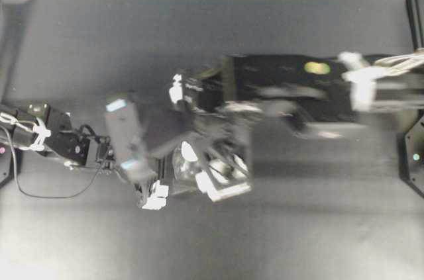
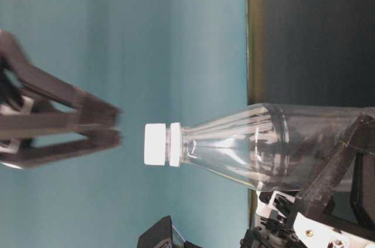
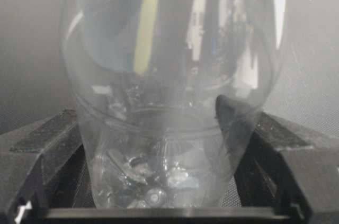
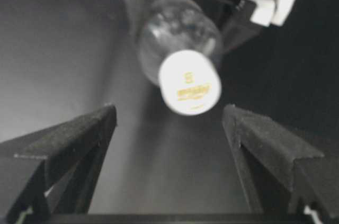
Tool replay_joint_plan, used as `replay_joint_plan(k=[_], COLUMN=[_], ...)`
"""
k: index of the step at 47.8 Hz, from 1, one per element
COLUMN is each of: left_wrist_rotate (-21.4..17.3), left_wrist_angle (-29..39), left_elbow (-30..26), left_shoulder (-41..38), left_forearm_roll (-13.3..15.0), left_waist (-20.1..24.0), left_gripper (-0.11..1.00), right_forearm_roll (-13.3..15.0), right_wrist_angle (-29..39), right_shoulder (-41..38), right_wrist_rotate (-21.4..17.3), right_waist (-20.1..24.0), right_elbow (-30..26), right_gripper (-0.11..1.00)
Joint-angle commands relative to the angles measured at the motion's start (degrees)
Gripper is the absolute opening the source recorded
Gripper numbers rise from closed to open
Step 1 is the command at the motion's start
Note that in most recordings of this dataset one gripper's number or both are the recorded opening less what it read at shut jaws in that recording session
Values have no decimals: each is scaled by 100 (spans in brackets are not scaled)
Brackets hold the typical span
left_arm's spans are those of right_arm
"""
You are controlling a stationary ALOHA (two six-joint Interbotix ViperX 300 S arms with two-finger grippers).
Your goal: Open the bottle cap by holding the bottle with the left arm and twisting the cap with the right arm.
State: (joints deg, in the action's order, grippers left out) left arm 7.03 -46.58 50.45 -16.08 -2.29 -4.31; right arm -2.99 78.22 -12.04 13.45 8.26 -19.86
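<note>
bottle (image 2: 258, 148): clear plastic, standing upright on the table, held low on its body by the left gripper. In the table-level view (picture turned sideways) the neck points left.
bottle cap (image 4: 189, 82): white, round, on the neck (image 2: 163, 144); faint gold print on top in the right wrist view. Nothing touching it.
left gripper (image 3: 159, 144): both fingers (image 3: 47, 139) pressed against the bottle's sides, clamped on the lower body. White-tipped fingers also visible beside the bottle in the right wrist view (image 4: 265, 1).
right gripper (image 4: 169, 128): jaws spread wide, released, above the cap and clear of it. Cap sits between the two fingers (image 4: 69, 134) in the wrist view but not in contact. In the table-level view the fingertips (image 2: 96, 125) sit just off the cap, with a gap.
right arm (image 1: 291, 88): reaches in from the right of the overhead view, motion-blurred.
left arm (image 1: 59, 138): comes in from the left, loose black wires alongside.
table (image 1: 199, 22): dark matte surface.
backdrop (image 2: 146, 25): teal wall.
</note>
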Motion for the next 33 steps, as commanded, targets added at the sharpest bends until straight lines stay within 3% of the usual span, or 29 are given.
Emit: replay_joint_plan(k=[1, 24, 29, 33], left_wrist_rotate=[26, 53, 26, 18], left_wrist_angle=[105, 527, 650, 756], left_elbow=[-44, -176, -255, -308], left_shoulder=[9, 9, 0, -9], left_forearm_roll=[-26, -26, -18, -26], left_waist=[-53, 18, 44, 53], left_gripper=[82, 82, 94, 93], right_forearm_roll=[-9, 0, 26, 26], right_wrist_angle=[-290, -2382, -2558, -2742], right_shoulder=[483, 2417, 2839, 3155], right_wrist_rotate=[-158, -1406, -1564, -1731], right_waist=[176, 193, 193, 193], right_elbow=[211, 2821, 3410, 3727], right_gripper=[78, 77, 77, 77])
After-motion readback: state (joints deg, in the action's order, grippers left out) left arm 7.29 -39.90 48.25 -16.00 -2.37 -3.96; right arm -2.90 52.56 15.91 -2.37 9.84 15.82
